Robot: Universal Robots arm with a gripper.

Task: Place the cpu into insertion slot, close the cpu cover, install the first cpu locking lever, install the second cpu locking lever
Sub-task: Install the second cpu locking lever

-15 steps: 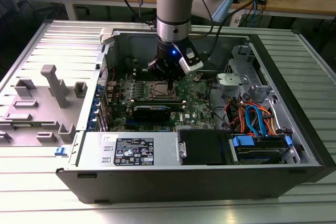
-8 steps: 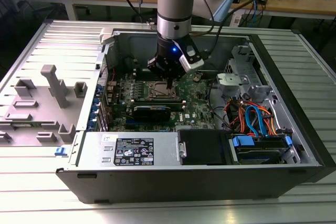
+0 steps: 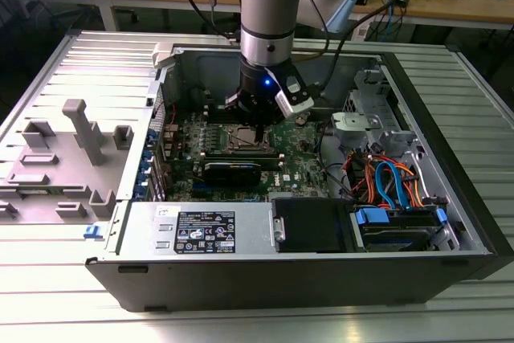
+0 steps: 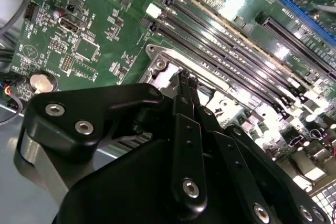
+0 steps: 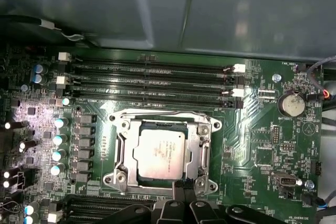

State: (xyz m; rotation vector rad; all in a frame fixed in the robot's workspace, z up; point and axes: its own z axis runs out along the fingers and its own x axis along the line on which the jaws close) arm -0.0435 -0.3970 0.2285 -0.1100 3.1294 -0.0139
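1. your computer case (image 3: pixel 450 222) lies on its side with the panel off, so the motherboard (image 3: pixel 301 166) faces up and the arm can come straight down onto it. a grey fixture tray (image 3: pixel 56 174) sits just beside the case, on the exterior view's left.
2. the motherboard (image 5: pixel 262 129) carries the socket between two banks of long black memory slots (image 5: pixel 152 72); that leaves you only a narrow working pocket around the socket.
3. the cpu cover (image 5: pixel 202 153) is down flat over the socket, its square window framing the chip. that reads as the cover step done, with the frame holding the chip by its edges.
4. the cpu (image 5: pixel 159 153) sits seated in the socket, silver top up and square to the frame, showing through the cover window.
5. the gripper (image 5: pixel 184 186) hangs right at the socket's edge, its tips just beside the cover frame. in both wrist views the fingers (image 4: pixel 186 85) are drawn together to a narrow point and carry nothing. i judge you hold them pinched like this to press or hook a thin locking lever at that edge, though i cannot make out a lever under the tips.
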